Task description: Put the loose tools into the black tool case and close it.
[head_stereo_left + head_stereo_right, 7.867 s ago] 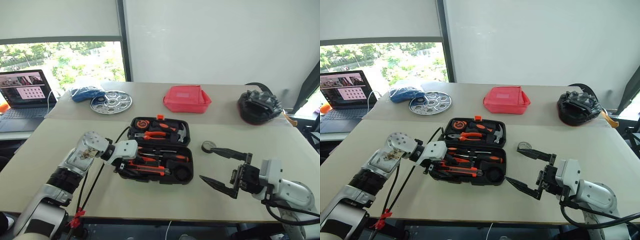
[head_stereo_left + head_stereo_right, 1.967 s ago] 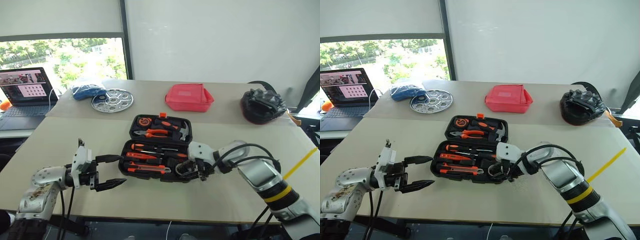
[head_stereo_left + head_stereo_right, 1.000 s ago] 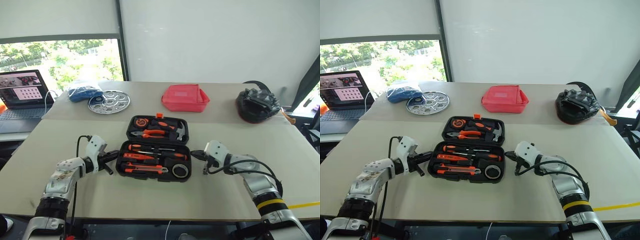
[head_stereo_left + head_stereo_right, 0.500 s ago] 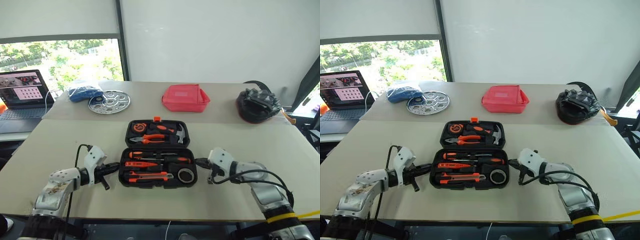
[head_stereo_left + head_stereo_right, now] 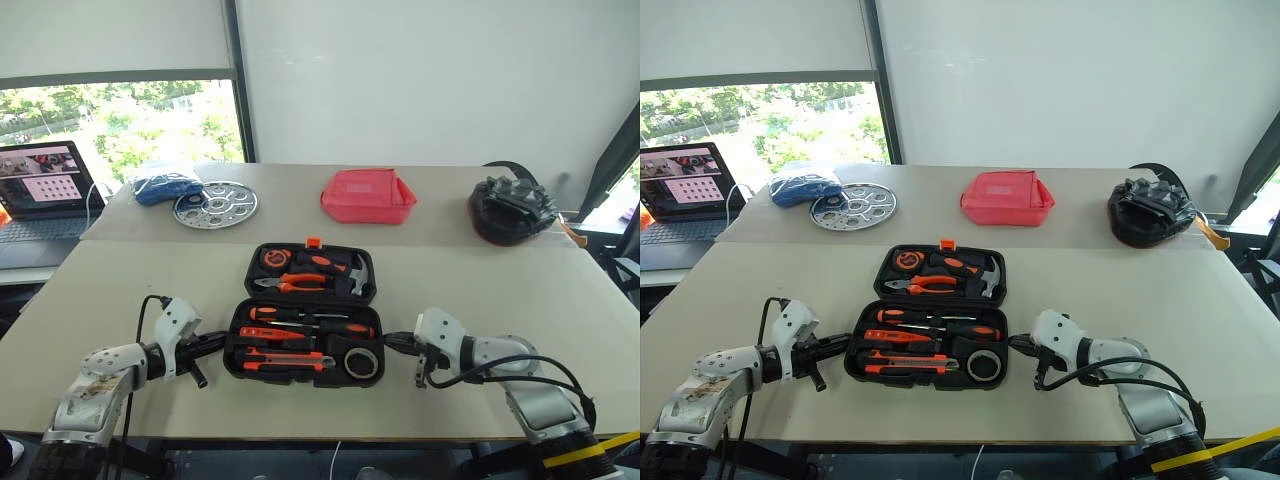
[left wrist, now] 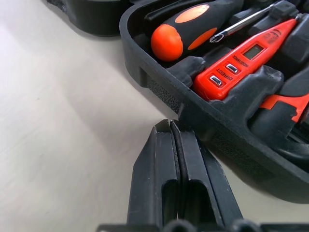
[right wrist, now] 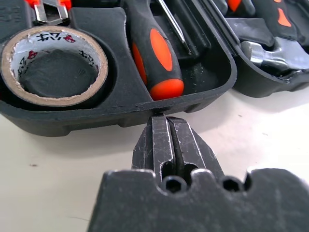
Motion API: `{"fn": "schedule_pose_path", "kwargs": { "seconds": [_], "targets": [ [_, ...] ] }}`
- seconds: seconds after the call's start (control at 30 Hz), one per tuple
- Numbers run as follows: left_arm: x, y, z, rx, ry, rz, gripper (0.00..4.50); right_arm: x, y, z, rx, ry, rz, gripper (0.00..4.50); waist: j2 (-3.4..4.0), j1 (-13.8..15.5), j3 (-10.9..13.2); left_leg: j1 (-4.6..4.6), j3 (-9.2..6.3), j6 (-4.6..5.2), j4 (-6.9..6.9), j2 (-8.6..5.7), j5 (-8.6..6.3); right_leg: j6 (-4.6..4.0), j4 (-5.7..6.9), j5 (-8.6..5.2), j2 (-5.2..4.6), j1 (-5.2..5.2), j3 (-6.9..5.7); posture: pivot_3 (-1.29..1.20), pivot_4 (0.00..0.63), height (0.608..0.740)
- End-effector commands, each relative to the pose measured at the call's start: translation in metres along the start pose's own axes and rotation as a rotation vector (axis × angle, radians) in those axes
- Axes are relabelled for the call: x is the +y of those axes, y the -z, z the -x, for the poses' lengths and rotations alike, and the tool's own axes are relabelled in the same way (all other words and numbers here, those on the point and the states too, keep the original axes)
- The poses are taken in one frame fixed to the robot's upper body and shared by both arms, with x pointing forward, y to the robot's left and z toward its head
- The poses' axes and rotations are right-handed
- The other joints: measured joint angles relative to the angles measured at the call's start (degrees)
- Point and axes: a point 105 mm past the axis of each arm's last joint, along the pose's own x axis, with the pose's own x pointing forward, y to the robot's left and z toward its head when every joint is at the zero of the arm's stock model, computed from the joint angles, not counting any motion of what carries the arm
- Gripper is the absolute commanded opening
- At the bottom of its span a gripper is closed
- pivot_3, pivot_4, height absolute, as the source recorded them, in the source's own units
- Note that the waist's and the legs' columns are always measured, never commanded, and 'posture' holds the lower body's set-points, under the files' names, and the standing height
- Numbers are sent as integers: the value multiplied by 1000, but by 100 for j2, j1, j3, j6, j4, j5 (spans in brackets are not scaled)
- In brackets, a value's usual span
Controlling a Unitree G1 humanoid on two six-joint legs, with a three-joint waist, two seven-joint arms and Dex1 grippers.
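The black tool case (image 5: 305,325) was seen lying open on the beige counter (image 5: 480,285), in the middle of its near part, with the lid half turned away from the robot and the small orange latch (image 5: 313,241) at the far edge. In the near half, the tools were already laid in their slots: two orange-and-black screwdrivers (image 5: 300,313), the slim orange tester screwdriver (image 6: 241,57), the utility knife (image 5: 285,361) and the tape roll (image 5: 361,362) at the right end. In the lid half, the orange-handled pliers (image 5: 290,283) and the hammer (image 5: 355,272) were held.

The left claw (image 5: 216,339) was placed at the left end of the case, its fingers pressed together on nothing, with the tips right at the case wall. The right claw (image 5: 393,343) was placed at the right end in the same way, also fully closed and empty, its tips meeting the rim just beside the tape roll.

Farther on the counter, a red zip pouch (image 5: 367,195), a round metal disc (image 5: 214,204), a blue bundle (image 5: 165,186) and a black-grey bundle (image 5: 513,210) were seen. A laptop (image 5: 42,190) was standing open at the far left.
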Motion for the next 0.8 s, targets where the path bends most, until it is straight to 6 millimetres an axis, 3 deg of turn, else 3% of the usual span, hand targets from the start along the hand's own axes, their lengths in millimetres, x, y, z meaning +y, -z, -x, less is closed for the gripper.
{"fn": "schedule_pose_path", "kwargs": {
  "seconds": [0.03, 0.1, 0.2, 0.3, 0.37, 0.43, 0.5, 0.63, 0.8],
  "targets": [
    [6, -13, 8, -33, -7, -3, 86, -4, -15, 11, -39, 8, 30, 0, 0, 7, 0, 0, 0, 0, 0, 0, 0, 0, 0, 0, 0, 0, 0, 0, 150, 740],
    [16, -18, 17, -38, -44, 40, 321, -8, -18, 25, -45, -4, -28, 0, 0, 10, 0, -2, 0, 0, 0, -1, 0, 1, -1, -1, -1, 0, 0, 0, 150, 740],
    [24, -29, 26, -5, -41, 91, 1053, -11, -27, 37, -59, -43, -60, 712, -4, 12, 2, -3, -2, 0, 1, 0, 0, 1, -1, -1, -1, 1, -1, 0, 150, 740],
    [31, -54, 28, 2, -10, 201, 2162, -20, -39, 41, -79, -54, -187, 1833, -9, 11, 5, 5, -4, 0, 6, -1, 1, 2, 4, -1, 0, 7, -3, 0, 150, 740],
    [36, -68, 25, 23, -8, 269, 2951, -31, -51, 40, -122, -31, -294, 2570, -12, 18, 7, 6, -6, -2, 7, -3, 6, 3, 5, 0, 0, 9, -3, 0, 150, 740],
    [43, -80, 16, 55, -20, 317, 3558, -50, -53, 35, -52, 23, -394, 3182, -13, 11, 7, 11, -7, -3, 8, -5, 7, 4, 6, 0, 0, 16, -2, 0, 150, 740],
    [50, -90, 2, 89, -46, 358, 3678, -63, -53, 30, 46, 27, -483, 3926, -12, 6, 8, 11, -10, -3, 7, -12, 8, 4, 9, 0, -1, 12, -1, 0, 150, 740],
    [64, -101, -26, 125, -118, 407, 3678, -94, -61, 13, 144, 99, -713, 3926, -12, -10, 8, 2, -15, -2, 0, -15, 7, 3, 4, 0, 0, 3, -3, 0, 150, 740],
    [67, -106, -48, 164, -135, 411, 3678, -112, -59, -4, 249, 178, -844, 3926, -10, -21, 6, -54, -21, -3, -1, -18, 8, 1, 11, 1, -2, -49, -5, 0, 150, 740]
  ]
}}
